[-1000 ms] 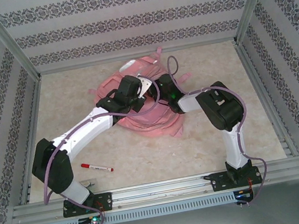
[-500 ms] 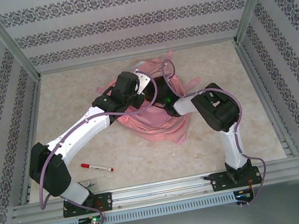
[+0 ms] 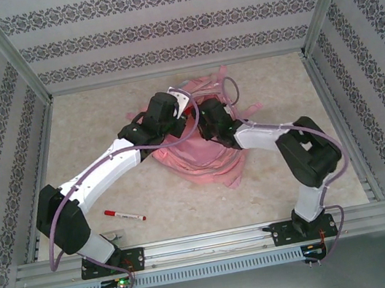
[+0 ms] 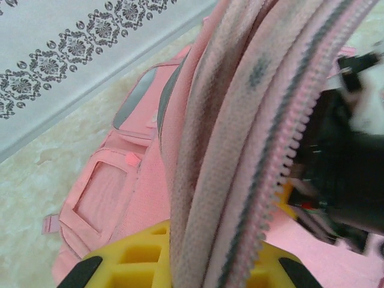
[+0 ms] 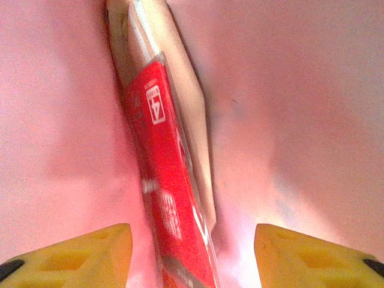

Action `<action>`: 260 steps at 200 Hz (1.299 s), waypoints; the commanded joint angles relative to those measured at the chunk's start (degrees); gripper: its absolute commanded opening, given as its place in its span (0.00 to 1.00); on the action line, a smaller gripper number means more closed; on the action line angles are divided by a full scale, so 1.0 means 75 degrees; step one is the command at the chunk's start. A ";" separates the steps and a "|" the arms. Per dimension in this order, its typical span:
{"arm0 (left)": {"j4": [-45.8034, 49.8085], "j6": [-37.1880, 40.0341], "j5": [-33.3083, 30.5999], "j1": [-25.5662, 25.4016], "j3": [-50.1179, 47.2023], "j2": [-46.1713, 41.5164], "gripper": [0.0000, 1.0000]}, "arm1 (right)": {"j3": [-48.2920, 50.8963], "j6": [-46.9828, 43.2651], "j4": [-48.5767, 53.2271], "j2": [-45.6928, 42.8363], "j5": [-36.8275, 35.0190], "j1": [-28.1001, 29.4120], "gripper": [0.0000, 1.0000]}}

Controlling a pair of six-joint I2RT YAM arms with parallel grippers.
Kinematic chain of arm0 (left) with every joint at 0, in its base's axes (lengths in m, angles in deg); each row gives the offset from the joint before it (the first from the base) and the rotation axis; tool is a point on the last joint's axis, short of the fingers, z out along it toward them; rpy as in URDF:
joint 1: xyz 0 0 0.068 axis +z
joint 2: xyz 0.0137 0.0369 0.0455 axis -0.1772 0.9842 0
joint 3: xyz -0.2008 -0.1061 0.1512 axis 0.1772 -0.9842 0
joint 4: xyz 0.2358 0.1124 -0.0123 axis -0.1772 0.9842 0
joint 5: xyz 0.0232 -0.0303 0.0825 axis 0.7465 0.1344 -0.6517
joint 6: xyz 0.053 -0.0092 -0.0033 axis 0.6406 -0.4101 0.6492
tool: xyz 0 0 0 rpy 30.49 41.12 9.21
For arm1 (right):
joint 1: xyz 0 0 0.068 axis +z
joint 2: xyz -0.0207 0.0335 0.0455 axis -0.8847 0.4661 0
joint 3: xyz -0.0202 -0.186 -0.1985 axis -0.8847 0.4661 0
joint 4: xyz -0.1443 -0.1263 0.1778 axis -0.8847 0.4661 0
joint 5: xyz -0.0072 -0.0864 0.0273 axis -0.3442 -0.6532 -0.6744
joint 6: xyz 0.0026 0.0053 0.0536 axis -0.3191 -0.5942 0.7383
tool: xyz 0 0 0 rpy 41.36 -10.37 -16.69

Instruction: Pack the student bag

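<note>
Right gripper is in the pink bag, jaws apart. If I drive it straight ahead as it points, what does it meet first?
Most likely the red-labelled packet, standing on edge right between the right gripper's jaws; the student bag's pink lining lies behind it. Depth is hard to judge.

- Readable on the red packet [image 5: 174, 204], toward its 12 o'clock end: a white, boxed, tilted "4".
- Toward 6 o'clock on the same packet: more white print, too blurred to read.

Inside the pink student bag [image 5: 300, 108], a flat red packet [image 5: 165, 180] shows between the right claw's [image 5: 192, 258] parted yellow fingertips.
</note>
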 commanded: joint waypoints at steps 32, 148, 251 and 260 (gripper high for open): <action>-0.1061 -0.0268 0.0464 -0.0043 -0.0342 -0.0194 0.18 | 0.1107 -0.1085 0.2292 -0.2027 0.0006 0.0036 0.55; 0.2891 -0.3475 0.2356 0.0074 -0.0478 -0.2216 0.73 | 0.0874 -1.1615 0.5090 -0.5395 -0.1562 -0.1243 0.98; 0.6264 -0.9355 0.2017 0.2582 -0.4169 -0.5658 0.68 | 0.0029 -1.6635 0.4553 -0.2896 0.2690 0.2954 0.98; 0.6366 -0.9563 0.1956 0.2873 -0.4461 -0.6049 0.67 | 0.0078 -1.6778 0.4281 -0.2594 0.2794 0.3394 0.98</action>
